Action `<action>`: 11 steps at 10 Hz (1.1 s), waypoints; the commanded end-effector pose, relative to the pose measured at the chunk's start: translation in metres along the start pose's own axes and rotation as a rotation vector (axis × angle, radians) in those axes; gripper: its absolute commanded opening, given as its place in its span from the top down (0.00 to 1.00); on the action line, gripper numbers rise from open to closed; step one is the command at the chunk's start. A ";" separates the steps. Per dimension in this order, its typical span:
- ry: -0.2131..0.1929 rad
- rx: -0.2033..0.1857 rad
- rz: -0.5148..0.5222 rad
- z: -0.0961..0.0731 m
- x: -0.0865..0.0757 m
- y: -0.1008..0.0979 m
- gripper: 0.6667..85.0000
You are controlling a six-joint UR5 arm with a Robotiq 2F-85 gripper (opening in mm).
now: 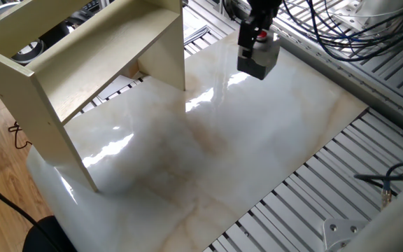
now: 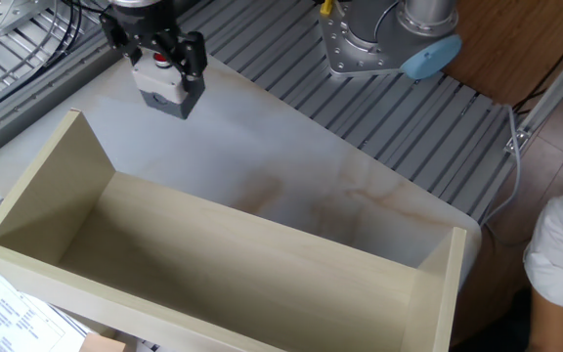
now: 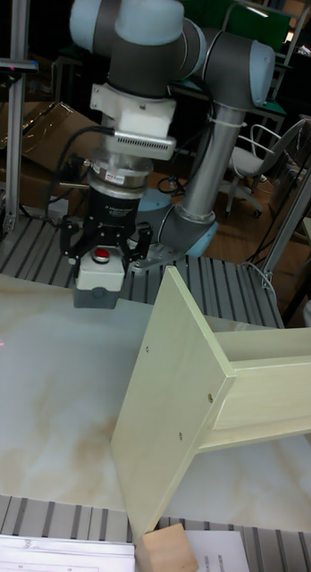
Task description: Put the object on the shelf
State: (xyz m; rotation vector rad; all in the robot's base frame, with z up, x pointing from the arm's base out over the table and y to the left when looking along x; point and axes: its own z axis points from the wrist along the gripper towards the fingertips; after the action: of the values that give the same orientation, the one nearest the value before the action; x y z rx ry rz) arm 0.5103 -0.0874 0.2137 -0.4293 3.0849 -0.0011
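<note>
Marble-look surface (image 1: 257,140) on slatted metal bench. Pincer (image 3: 100,253) clamped on grey box with red button (image 2: 167,86), held clear above surface. Shelf (image 1: 82,63) lies well apart to one side; box must travel sideways toward its top board.

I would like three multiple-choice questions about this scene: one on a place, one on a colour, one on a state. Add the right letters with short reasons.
1. Where is the grey box?
A. on the shelf board
B. held above the table
C. lying on the floor

2. What colour is the button on the box?
A. red
B. green
C. blue

3. How is the gripper?
A. open and empty
B. shut on the box
C. out of view

Answers:
1 B: the box hangs over the marble table, apart from the shelf.
2 A: the tall view shows a round red button.
3 B: both fingers clamp the box's sides.
</note>
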 end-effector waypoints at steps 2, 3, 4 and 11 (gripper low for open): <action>0.005 -0.012 0.030 -0.063 0.018 0.036 1.00; 0.026 -0.017 0.040 -0.109 0.028 0.062 1.00; 0.024 -0.048 0.072 -0.137 0.030 0.096 1.00; -0.024 -0.083 0.060 -0.140 -0.007 0.148 1.00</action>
State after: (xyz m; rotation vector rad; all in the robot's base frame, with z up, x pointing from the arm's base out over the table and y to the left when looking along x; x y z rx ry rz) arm 0.4699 0.0213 0.3407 -0.3629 3.0858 0.0995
